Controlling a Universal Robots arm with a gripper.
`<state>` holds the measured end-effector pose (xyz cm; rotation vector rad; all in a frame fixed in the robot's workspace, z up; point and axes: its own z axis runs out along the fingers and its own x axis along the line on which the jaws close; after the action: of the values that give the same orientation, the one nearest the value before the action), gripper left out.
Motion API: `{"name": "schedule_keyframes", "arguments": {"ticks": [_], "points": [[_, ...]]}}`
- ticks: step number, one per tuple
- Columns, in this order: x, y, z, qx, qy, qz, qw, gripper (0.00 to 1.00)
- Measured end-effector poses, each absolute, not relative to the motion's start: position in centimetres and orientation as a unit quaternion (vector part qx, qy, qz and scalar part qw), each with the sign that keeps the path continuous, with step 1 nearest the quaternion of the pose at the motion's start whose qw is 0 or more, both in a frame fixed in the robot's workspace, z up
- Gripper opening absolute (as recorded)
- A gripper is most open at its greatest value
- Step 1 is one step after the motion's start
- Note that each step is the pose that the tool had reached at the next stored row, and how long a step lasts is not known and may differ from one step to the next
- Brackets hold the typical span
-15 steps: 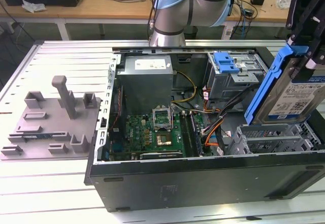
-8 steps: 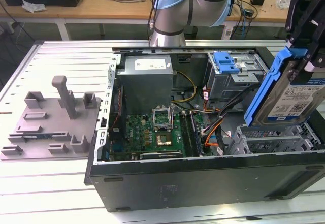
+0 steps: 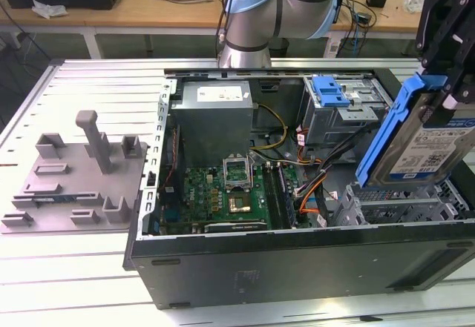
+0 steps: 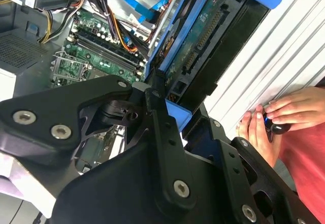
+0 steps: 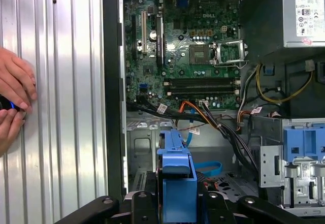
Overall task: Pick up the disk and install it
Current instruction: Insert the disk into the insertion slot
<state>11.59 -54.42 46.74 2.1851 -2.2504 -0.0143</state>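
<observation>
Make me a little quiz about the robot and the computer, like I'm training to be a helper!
1. True or false: the gripper has its fingers shut on the disk and holds it up over the open case.
2. What colour is the frame along the disk's edge? A) red B) blue C) yellow
3. Fill in the word: the green board lies ____ the case.

Key: 1 true; 2 B; 3 inside.
</observation>
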Motion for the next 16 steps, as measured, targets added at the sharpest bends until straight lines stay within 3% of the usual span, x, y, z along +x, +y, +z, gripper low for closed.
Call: {"name": "schedule_keyframes", "arguments": {"ticks": [16], "points": [[11.59,-54.6,45.79,0.697,-0.717,-0.005,0.002,0.37]]}}
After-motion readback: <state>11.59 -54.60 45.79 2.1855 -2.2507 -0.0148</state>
